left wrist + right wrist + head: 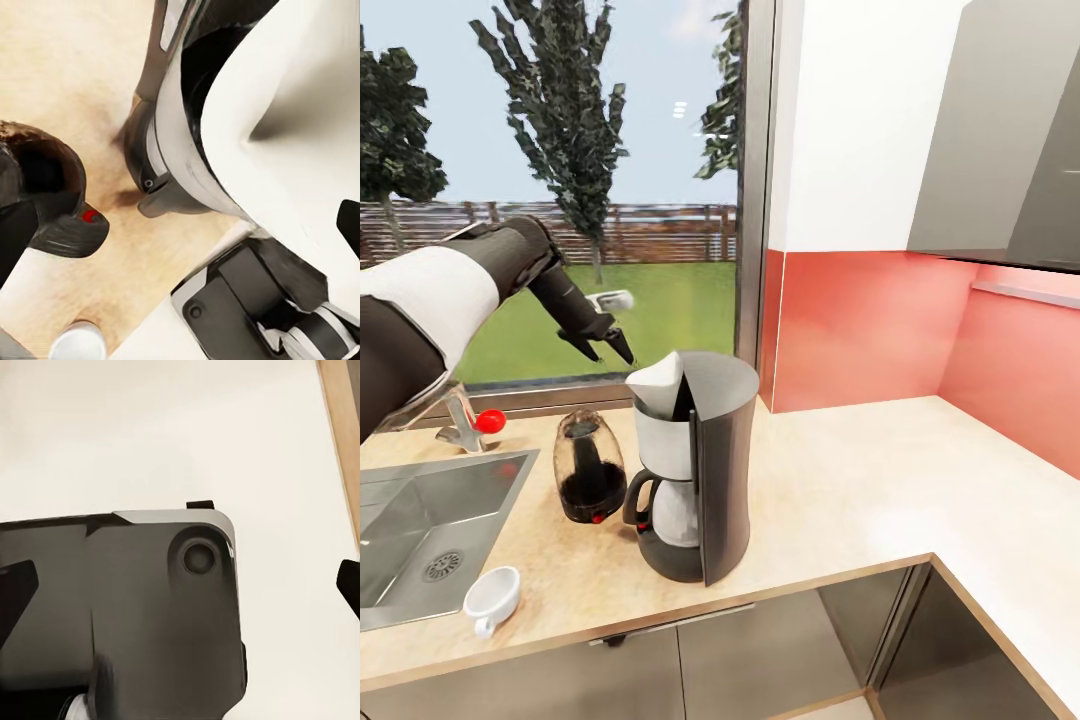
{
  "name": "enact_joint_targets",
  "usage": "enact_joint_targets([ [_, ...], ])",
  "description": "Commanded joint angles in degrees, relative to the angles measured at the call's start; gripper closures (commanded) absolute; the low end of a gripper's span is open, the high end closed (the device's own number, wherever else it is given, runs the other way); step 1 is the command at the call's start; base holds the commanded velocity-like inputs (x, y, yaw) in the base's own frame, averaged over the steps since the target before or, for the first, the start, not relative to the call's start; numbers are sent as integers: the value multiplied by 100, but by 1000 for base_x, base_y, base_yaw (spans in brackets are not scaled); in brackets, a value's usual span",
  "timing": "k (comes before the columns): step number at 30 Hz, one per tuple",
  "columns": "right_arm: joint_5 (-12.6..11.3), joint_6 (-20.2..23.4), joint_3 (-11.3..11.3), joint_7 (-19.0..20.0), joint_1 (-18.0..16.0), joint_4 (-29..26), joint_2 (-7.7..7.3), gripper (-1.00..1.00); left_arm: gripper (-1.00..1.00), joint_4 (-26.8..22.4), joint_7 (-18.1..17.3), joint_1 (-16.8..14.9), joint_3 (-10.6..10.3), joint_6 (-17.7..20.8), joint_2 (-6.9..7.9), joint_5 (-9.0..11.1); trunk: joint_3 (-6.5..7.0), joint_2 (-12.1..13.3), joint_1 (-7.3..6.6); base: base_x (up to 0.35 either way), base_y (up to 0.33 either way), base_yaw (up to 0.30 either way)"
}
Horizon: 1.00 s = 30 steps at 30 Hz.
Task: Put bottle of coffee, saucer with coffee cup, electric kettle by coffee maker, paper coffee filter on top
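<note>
Paper filter (657,385) atop coffee maker (700,470), below left claw (612,347)

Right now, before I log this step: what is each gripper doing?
Left gripper: above the paper filter on the coffee maker; open or shut cannot be told.
Right gripper: fingertips apart, open, holding nothing.

Beige countertop (840,490) with steel sink (420,520), coral backsplash (860,330), big garden window (560,150).

White paper filter (657,383) tops the black coffee maker (705,470) on beige countertop (840,500).
</note>
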Motion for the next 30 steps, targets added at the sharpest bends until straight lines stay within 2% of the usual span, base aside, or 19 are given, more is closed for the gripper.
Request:
enact_joint_targets([
  [1,1,-22,-43,4,-3,4,4,-100,-100,4,-37,-17,-38,59,30,43,-9,-9,3,0,0,0],
  [6,-3,-22,-45,4,-3,3,4,-100,-100,1,-37,-89,-38,34,248,199,-9,-9,3,0,0,16],
  [10,-7,-22,-50,4,-3,3,4,-100,-100,-2,-37,-188,-38,3,415,546,-9,-9,3,0,0,190],
  [14,-8,-23,-53,4,-3,3,4,-100,-100,-4,-37,-211,-36,-36,502,832,-9,-9,3,0,0,255],
  [18,-8,-23,-54,1,-3,1,4,-100,-100,-4,-37,-226,-32,-277,578,1215,-9,-9,3,-23,0,271],
  [22,-8,-23,-57,-2,-3,0,4,-100,-100,-4,457,-228,-32,-657,658,1806,-9,-9,3,-229,18,276],
  [23,-8,-23,-57,-3,-3,0,4,-100,-100,-4,532,-228,-32,-688,679,1881,-9,-9,3,-296,49,277],
  [24,-8,-23,-58,-3,-3,-2,4,-100,-100,-5,1039,-174,-23,-997,899,2599,-9,-9,3,-329,71,110],
  [25,-8,-23,-61,-4,-3,-4,4,-100,-100,-3,1149,-151,-22,-1229,953,2781,-9,-9,3,-331,72,56],
  [26,-8,-23,-61,-4,-3,-4,4,-100,-100,-2,1184,-143,-20,-1317,974,2828,-9,-9,3,-332,73,45],
  [27,-8,-29,-69,-5,-3,-10,4,-100,-100,3,1337,-113,-12,-1747,1149,3018,-9,-9,3,-334,74,12],
  [30,-8,-31,-77,-5,-3,-13,4,-100,-100,4,1394,-105,-10,-1916,1309,3195,-9,-9,3,-334,74,5],
])
